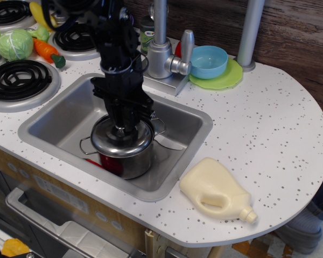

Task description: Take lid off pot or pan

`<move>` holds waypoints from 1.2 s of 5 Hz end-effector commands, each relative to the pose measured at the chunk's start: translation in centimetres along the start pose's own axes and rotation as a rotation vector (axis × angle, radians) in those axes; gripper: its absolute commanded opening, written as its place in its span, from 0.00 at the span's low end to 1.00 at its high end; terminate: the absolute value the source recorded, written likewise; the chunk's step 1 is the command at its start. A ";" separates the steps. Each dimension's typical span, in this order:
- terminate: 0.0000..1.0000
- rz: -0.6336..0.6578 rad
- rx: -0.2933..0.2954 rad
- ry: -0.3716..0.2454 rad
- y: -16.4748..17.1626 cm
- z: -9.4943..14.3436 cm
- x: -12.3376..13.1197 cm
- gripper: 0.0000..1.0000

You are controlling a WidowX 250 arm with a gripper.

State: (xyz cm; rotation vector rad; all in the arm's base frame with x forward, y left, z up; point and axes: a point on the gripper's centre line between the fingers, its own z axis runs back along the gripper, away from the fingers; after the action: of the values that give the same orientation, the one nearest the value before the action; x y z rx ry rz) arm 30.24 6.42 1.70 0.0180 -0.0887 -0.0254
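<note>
The shiny steel pot (127, 165) with wire loop handles stands in the sink (54, 121). The domed steel lid (109, 142) lies on top of it; I cannot tell whether it still rests on the rim or is just off it. My black gripper (120, 129) comes straight down from above, and its fingers are closed on the small knob at the lid's centre. The knob is mostly hidden by the fingers. Something red shows low against the pot's left side.
A grey faucet (161, 51) stands behind the sink. A blue bowl (208, 61) on a green plate sits at the back right. A cream jug (215, 191) lies on the counter at the front right. Stove burners, a cabbage (13, 44) and a carrot (47, 51) are at the left.
</note>
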 end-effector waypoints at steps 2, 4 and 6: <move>0.00 0.099 0.046 -0.106 -6.2 5.4 5.3 0.00; 0.00 0.162 0.080 -0.144 -11.9 5.2 7.2 0.00; 0.00 0.191 0.075 -0.177 -12.4 3.1 7.8 1.00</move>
State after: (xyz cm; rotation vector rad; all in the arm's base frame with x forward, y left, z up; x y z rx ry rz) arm 36.77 -6.30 3.41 0.0906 -0.2301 0.1625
